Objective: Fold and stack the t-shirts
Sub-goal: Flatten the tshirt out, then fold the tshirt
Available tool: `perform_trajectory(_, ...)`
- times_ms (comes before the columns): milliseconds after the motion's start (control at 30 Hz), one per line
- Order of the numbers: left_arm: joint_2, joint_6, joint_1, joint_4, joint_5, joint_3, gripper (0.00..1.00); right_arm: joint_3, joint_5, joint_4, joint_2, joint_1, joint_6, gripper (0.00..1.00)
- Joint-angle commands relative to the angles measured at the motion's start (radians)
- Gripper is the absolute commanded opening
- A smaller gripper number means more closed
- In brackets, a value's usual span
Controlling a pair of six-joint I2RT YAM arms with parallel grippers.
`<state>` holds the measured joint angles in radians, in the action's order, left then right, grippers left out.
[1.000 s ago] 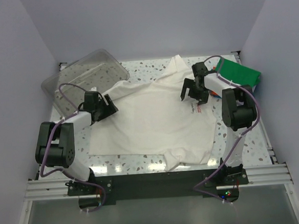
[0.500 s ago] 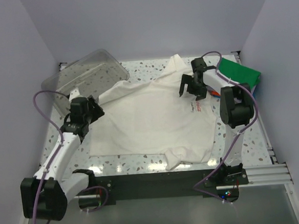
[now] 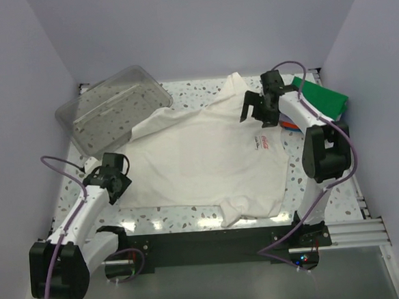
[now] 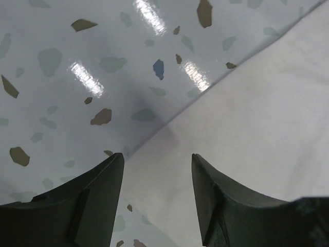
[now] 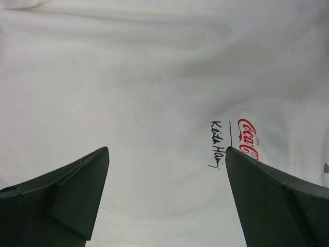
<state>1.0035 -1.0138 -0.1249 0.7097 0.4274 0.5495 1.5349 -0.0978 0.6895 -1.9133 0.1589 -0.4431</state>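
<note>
Cream-white t-shirt of soft cloth (image 3: 207,156) with a small red chest logo (image 3: 264,139), spread nearly flat over the middle of the speckled worktop (image 3: 142,215). One sleeve toward the far edge, another bunched toward the near edge. Folded green t-shirt (image 3: 322,98) on a small pile at the far right corner. Clear plastic tub (image 3: 114,104) at the far left corner, just beside the white cloth's far-left tip.

Left gripper (image 3: 120,184) low over the cloth's near-left corner, close to the left edge of the worktop; jaws apart, grasping nothing. Right gripper (image 3: 254,117) above the chest area toward the far right, jaws spread wide, likewise holding nothing.

Probably light, thin and limp: no stiffness to keep a fold, prone to sag, drag and wrinkle if lifted by a single point. Best pinched at a hem corner or shoulder seam, with the thin edge scooped off the smooth surface and both sides raised together.

In the left wrist view: cloth edge running diagonally between the jaws, bare speckle on one side, white fabric on the other, an alignment hard to judge from above. In the right wrist view: red logo script, a black handwritten signature (image 5: 217,144) beside it and soft ripples, all too small overhead. Overhead only: whole outline, tub, pile.
</note>
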Motion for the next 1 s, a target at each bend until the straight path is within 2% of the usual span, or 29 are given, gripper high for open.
perform_trajectory(0,-0.025,-0.143,-0.002,0.08,0.014,-0.037,0.59,-0.027,-0.022,-0.004,0.071,0.004,-0.005,0.98)
perform_trajectory(67,-0.048,-0.179,-0.002,0.079,-0.027,-0.059,0.58,-0.036,-0.022,-0.005,0.088,0.004,-0.008,0.98)
perform_trajectory(300,-0.112,-0.262,-0.002,0.112,-0.039,-0.082,0.56,-0.073,-0.033,-0.011,0.118,0.002,-0.009,0.98)
perform_trajectory(600,-0.022,-0.336,-0.002,0.135,-0.102,-0.08,0.52,-0.096,-0.031,-0.004,0.142,0.004,-0.006,0.98)
perform_trajectory(800,-0.029,-0.356,-0.002,0.14,-0.095,-0.082,0.5,-0.108,-0.023,-0.004,0.161,0.001,-0.005,0.98)
perform_trajectory(933,0.003,-0.353,-0.002,0.135,-0.096,-0.079,0.43,-0.11,-0.02,-0.004,0.177,0.002,-0.003,0.98)
perform_trajectory(967,0.009,-0.347,-0.002,0.132,-0.095,-0.076,0.39,-0.114,-0.019,-0.004,0.186,0.001,-0.003,0.98)
